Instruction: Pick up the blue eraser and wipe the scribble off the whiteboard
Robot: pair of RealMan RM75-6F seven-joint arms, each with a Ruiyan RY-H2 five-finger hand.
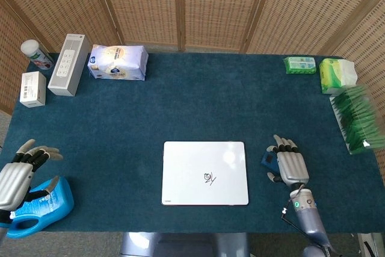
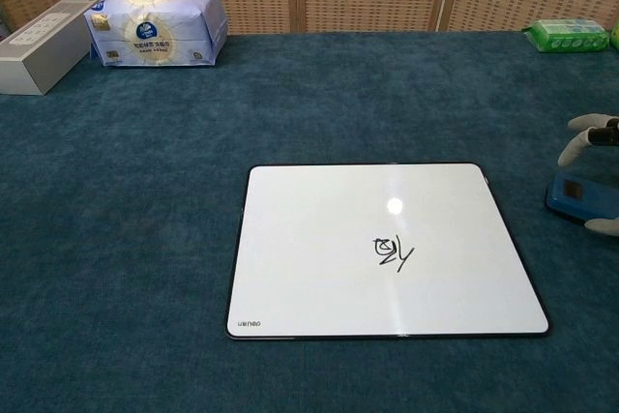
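Reaching for the blue eraser [image 1: 269, 160] was the step in hand; next, the fingers [image 2: 578, 128] needed to close on it and lift. They were spread over it, not yet gripping. The right hand [image 1: 289, 165] sat at lower right, beside the whiteboard [image 1: 204, 173], whose scribble [image 1: 209, 178] remained. The left hand [image 1: 18, 173], lower left, was open and empty.

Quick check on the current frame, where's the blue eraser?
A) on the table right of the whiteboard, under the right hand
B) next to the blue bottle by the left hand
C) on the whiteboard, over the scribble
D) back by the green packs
A: the blue eraser lies on the cloth beside the whiteboard, with the right hand spread over it.
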